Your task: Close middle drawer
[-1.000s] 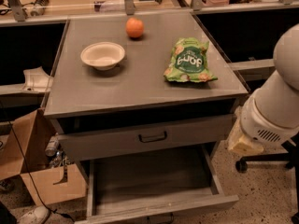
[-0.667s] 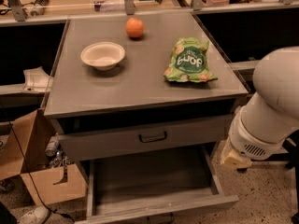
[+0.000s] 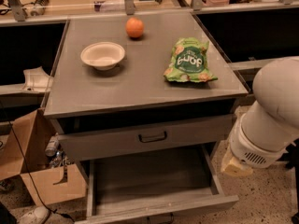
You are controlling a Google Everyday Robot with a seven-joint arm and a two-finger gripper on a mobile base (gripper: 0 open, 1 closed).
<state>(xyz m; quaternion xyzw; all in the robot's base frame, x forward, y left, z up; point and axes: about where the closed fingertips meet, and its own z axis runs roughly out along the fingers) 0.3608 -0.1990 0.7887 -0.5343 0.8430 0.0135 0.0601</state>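
1. Middle drawer (image 3: 154, 178): pulled far out of the grey cabinet, below the top drawer. Long shallow tray exposed, bare grey floor showing. Low front panel sits at the bottom edge of the view, with a sliver of its dark handle just visible.
2. Top drawer (image 3: 103, 143): directly above, taller front, dark bar handle (image 3: 153, 136) centred. It stands slightly out from the cabinet, with a dark gap between it and the counter edge.
3. Counter (image 3: 140, 87): flat grey top carrying three items, all apart from each other.
4. Orange (image 3: 134, 27): toward the back, roughly centre.
5. White bowl (image 3: 103, 55): upright, left of centre, in front of and left of the orange.
6. Green snack bag (image 3: 189, 62): lying flat on the right side, near the right edge.
7. Robot arm (image 3: 273, 113): big white rounded segment at the right of the frame, beside the cabinet's right side and beside the open middle drawer's right wall. It touches neither, as far as can be seen.
8. Pincer: in view at the arm's lower end, pointing down. Cannot tell how it is set or whether it has hold of anything.
9. Cardboard box (image 3: 35, 160): on the floor left of the cabinet, flaps open, just beside the drawers.
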